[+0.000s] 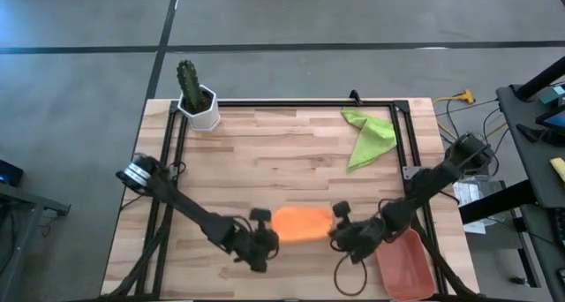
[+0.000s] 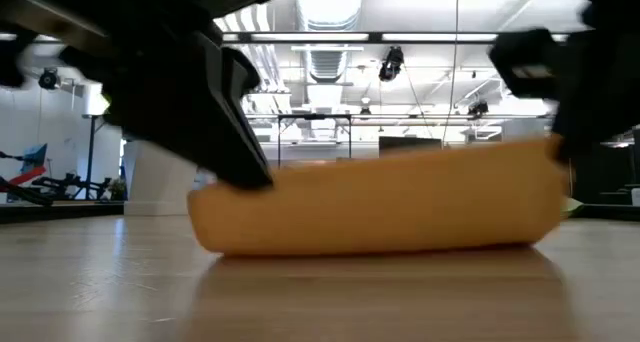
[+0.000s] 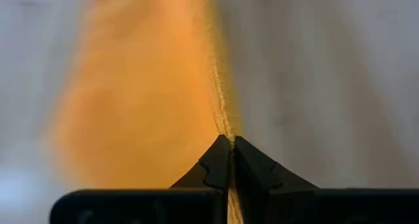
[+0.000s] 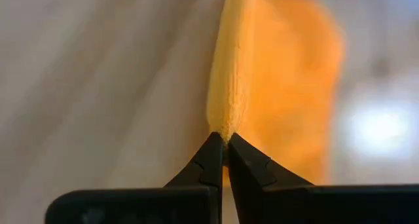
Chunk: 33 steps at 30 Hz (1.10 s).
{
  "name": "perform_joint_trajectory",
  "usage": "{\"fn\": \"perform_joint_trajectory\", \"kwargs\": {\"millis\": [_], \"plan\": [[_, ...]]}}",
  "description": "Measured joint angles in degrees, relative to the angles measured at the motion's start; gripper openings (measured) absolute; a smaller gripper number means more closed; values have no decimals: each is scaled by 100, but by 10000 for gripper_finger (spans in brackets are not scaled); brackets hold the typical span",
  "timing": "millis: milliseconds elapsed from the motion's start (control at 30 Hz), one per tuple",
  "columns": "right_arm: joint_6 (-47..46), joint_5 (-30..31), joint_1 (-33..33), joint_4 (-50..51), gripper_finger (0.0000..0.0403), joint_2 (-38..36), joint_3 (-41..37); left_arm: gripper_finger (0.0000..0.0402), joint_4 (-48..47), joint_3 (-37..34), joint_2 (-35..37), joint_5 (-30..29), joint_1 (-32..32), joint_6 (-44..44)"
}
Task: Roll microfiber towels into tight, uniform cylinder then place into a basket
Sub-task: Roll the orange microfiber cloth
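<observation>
An orange towel (image 1: 302,222), folded or rolled into a long bundle, lies near the table's front edge, between my two grippers. In the low view the orange towel (image 2: 380,207) rests with its underside on the wood. My left gripper (image 1: 265,240) is shut on its left end and my right gripper (image 1: 340,236) on its right end. A lime green towel (image 1: 366,136) lies crumpled at the far right. The terracotta basket (image 1: 408,265) stands at the near right corner, beside my right arm. My left gripper pinches an edge of the orange towel (image 3: 224,122) between its two fingertips, at the towel's left end. It comes slanting down from the left. The towel's underside is on the table. My right gripper pinches an edge of the towel (image 4: 226,126) between its fingertips, at the right end, slanting down from the right. One layer or several, I cannot tell.
A white pot with a cactus (image 1: 196,99) stands at the far left corner. A black frame (image 1: 291,103) runs along the table's far edge and sides. Bare wood lies between the orange towel and the far edge.
</observation>
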<state>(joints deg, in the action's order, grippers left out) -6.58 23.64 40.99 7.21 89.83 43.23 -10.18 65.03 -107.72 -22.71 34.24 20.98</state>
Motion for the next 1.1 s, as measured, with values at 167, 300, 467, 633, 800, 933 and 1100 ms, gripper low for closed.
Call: {"fn": "perform_joint_trajectory", "kwargs": {"millis": [167,300,467,633,800,933,1100], "plan": [[-582,-688,253,-463,9,584,114,0,287,272,-391,598,63,102],[-740,-805,278,-398,9,959,298,0,215,405,-380,898,59,-34],[-791,-660,313,-195,9,1007,517,0,-13,464,8,974,23,-356],[-1016,2,475,305,9,642,620,0,-254,377,360,924,-174,-494],[-1247,280,513,510,9,398,550,0,-122,167,374,930,-422,-484],[-1306,337,348,497,9,406,463,0,-151,54,210,922,-604,-483],[-1316,345,-18,482,9,388,214,0,142,-168,-2,931,-766,-479]]}}
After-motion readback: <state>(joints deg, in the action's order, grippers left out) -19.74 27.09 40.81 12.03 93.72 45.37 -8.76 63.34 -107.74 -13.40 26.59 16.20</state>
